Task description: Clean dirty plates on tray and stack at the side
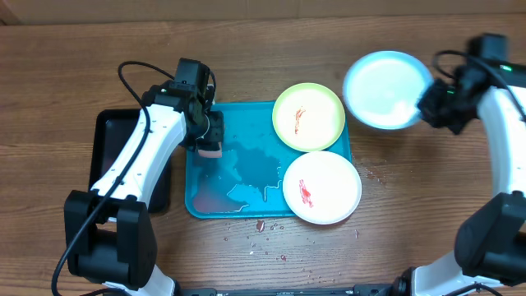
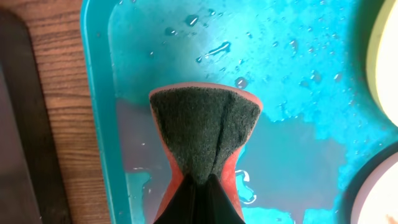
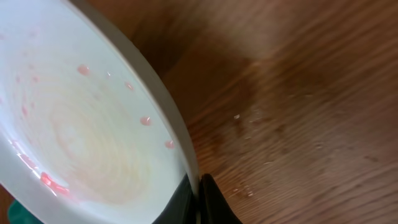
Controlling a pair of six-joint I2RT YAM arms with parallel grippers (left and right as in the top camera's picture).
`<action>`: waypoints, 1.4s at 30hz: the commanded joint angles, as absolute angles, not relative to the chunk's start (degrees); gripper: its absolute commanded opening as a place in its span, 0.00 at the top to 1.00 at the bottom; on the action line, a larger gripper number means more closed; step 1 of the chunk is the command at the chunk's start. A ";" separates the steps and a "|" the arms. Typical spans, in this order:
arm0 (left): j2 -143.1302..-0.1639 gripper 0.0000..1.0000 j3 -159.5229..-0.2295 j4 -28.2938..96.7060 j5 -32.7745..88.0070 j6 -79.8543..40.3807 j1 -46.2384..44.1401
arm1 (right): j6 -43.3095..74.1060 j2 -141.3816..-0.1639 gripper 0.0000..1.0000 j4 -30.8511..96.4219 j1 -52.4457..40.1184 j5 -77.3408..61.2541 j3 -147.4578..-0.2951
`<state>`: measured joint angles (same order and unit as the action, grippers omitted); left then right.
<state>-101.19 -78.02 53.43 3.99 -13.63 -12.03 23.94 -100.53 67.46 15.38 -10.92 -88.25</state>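
While one blue-rimmed plate (image 1: 385,89) aloft, two smeared plates (image 1: 308,117) on one tray (image 1: 205,185).

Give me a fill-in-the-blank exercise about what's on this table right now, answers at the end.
1. The left gripper is shut on a ___.
2. The right gripper holds the blue plate by its ___.
3. ___ plates lie on the tray.
4. Both of those show ___ smears.
Answers: sponge; rim; two; red.
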 commanded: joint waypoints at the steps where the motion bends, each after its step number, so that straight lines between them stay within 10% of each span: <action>1: -100.88 0.96 -77.87 52.82 4.51 -14.87 -12.47 | 22.46 -99.15 0.96 65.58 20.84 -11.38 -82.35; 12: -100.88 0.96 -77.87 52.73 4.54 -14.87 -12.47 | 24.01 -99.20 0.96 50.28 25.12 -10.13 -63.29; 18: -100.88 0.96 -77.87 52.69 4.56 -14.90 -12.47 | 23.35 -99.22 0.65 48.84 25.10 -13.80 -62.48; 25: -100.88 0.96 -77.87 52.71 4.56 -15.07 -12.47 | 15.16 -98.35 0.64 61.23 25.02 -26.74 -71.22; 42: -100.88 0.96 -77.87 52.69 4.54 -15.29 -12.47 | 14.13 -97.17 0.56 67.09 -1.52 -10.09 -65.89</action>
<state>-101.19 -78.00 52.71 4.10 -14.68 -12.08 9.50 -97.86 68.42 1.72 -19.59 -68.20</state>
